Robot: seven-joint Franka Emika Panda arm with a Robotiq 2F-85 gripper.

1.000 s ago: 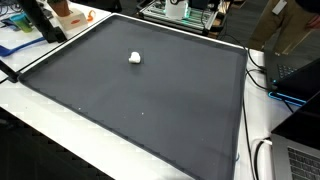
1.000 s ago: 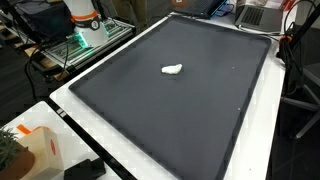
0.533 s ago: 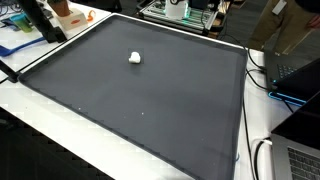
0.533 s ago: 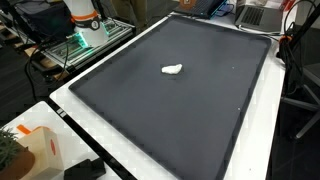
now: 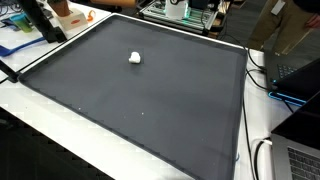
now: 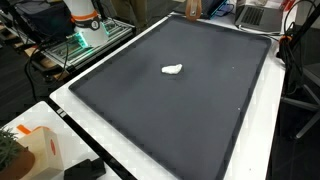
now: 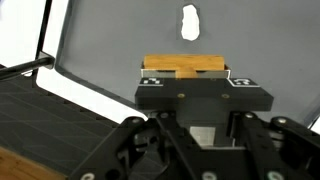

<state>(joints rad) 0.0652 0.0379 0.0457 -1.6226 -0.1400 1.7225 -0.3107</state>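
With gripper (image 7: 190, 78), pinched tan rectangular wooden block (image 7: 183, 67) crosswise between fingertips. Judged it light, stiff, hard, fairly smooth, not fragile; flat opposite faces best for holding. Noted small white crumpled lump (image 7: 189, 22) further ahead of fingertips, well apart, on dark grey mat (image 7: 110, 40).

A dark grey mat (image 5: 150, 105) is covering most of the white table (image 5: 60, 122) that I am working over. A small white lump (image 5: 134, 57) is lying on the mat by itself, toward the far side and well apart from every edge. Past the far corner, at the picture's upper left, an orange object (image 5: 68, 14) is sitting near a black post (image 5: 42, 22). Cables (image 5: 262, 72) are trailing along the table's right-hand strip, and a laptop (image 5: 302, 160) is showing its corner below them.
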